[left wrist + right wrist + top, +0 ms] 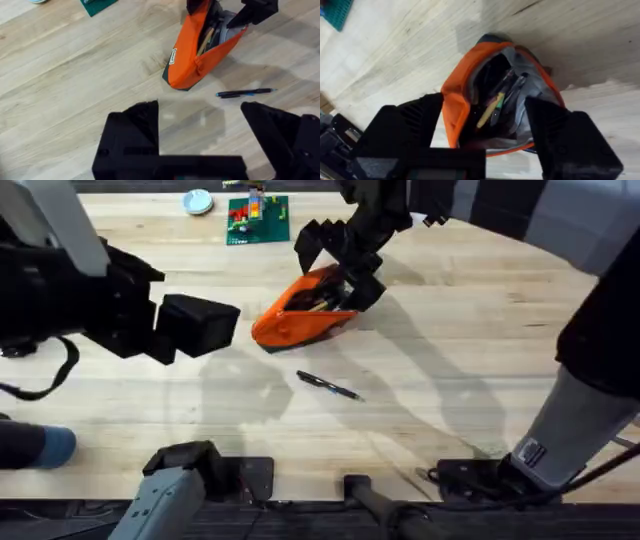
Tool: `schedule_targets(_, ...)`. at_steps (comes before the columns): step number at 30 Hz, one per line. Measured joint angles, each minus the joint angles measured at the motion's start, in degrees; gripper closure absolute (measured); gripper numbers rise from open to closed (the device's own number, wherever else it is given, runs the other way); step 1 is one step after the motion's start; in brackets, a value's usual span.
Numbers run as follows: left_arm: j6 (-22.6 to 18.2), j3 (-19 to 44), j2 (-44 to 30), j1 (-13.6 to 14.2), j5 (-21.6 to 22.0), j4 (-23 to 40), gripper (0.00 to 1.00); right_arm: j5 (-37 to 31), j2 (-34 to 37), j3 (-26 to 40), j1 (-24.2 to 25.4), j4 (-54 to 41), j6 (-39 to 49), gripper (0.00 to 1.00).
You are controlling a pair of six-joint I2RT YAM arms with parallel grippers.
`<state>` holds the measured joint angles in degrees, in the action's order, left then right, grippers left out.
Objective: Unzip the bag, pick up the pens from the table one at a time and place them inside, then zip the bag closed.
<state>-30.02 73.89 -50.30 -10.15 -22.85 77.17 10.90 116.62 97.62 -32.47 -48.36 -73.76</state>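
The orange bag (300, 315) lies on the table (480, 350) with its zipper open and its mouth gaping. Inside it (465, 95) I see dark pens and a yellowish stick (490, 110). My right gripper (335, 268) hangs over the bag's far end, open, with a finger on each side of the mouth (485, 122). One dark pen (330, 386) lies alone on the wood just in front of the bag. My left gripper (200, 325) hovers to the bag's left, open and empty (200, 127). The left wrist view takes in the bag (187, 60), the pen (245, 92) and the right gripper (227, 10).
A green baseplate with small bricks (257, 220) and a white round object (197, 201) sit at the far edge. A blue object (50, 446) and a black cable (40, 375) lie at the left.
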Motion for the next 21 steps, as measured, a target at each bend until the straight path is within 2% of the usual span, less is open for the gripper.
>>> schedule_targets(13,0.0,0.0,0.0,0.0,0.0,0.0,0.007,0.09,-0.02,-0.01,0.03,-0.03,-0.2,0.006)
schedule_targets(21,0.0,0.0,0.0,0.0,0.0,0.0,0.006,1.31,-1.97,1.07,2.57,0.09,1.73,0.005)
